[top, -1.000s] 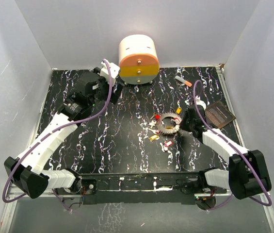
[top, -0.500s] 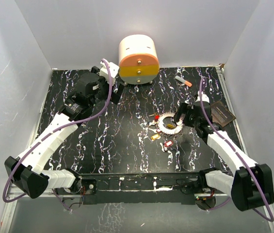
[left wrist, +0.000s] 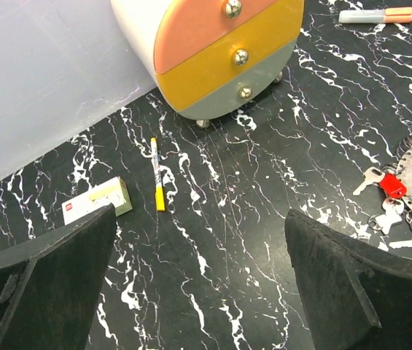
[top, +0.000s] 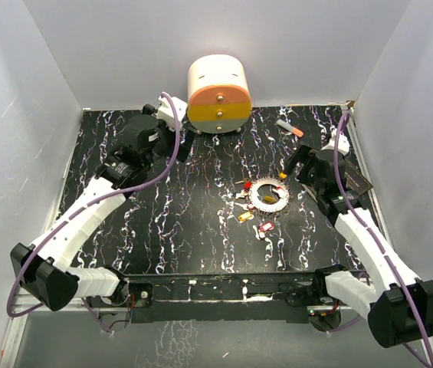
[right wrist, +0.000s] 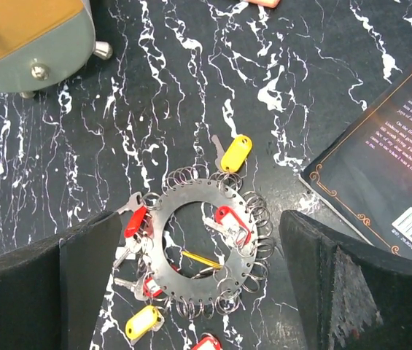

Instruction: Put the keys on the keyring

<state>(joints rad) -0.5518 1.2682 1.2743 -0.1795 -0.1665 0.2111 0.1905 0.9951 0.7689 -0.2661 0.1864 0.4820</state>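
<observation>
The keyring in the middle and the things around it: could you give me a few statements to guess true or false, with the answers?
1. The right gripper is clamped on the keyring. False: its jaws stand open above the ring and hold nothing.
2. A key with a yellow tag lies outside the keyring's big hole. True.
3. The book lies on top of the keyring. False: it lies off to one side, apart from the ring.
4. The left gripper is open and empty. True.
5. The drawer unit has one drawer pulled out. False: all three drawers are shut.
</observation>
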